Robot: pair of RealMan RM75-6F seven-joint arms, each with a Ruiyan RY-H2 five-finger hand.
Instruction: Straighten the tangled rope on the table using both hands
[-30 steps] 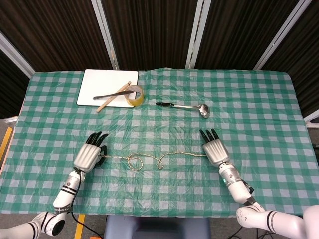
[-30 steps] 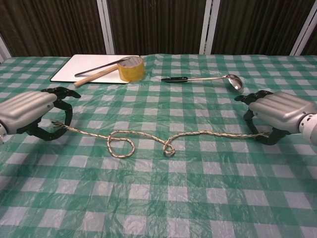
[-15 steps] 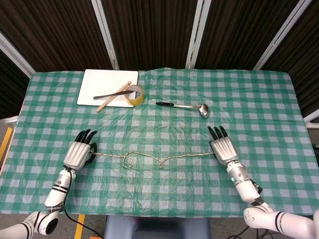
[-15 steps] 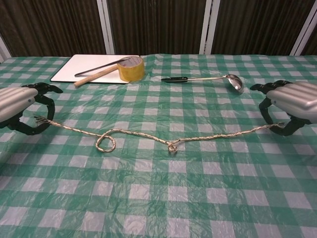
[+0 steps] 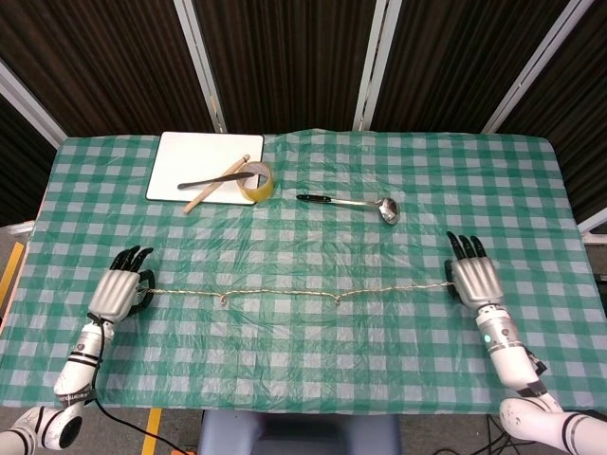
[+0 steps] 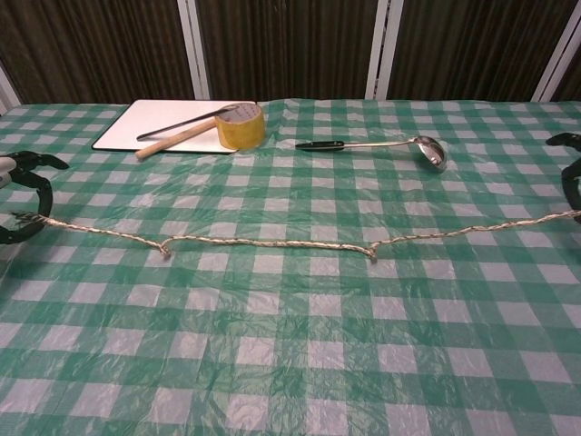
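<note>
A thin beige rope (image 5: 294,295) (image 6: 272,241) lies stretched nearly straight across the checked tablecloth, with two small tight kinks left in it (image 5: 223,301) (image 5: 339,301). My left hand (image 5: 118,291) (image 6: 20,198) pinches the rope's left end at the table's left side. My right hand (image 5: 470,281) (image 6: 572,177) pinches the right end far to the right. In the chest view both hands are mostly cut off by the frame edges, only dark fingers showing.
At the back left a white cutting board (image 5: 180,152) carries a wooden-handled tool (image 5: 214,184) and a roll of yellow tape (image 5: 255,181). A metal ladle (image 5: 351,202) lies behind the middle of the rope. Green checked cloth covers the table (image 5: 313,360).
Both hands have moved outward, left hand leftward and right hand rightward, pulling the rope. Its two loops have tightened into small kinks and the rope now lies nearly straight.
</note>
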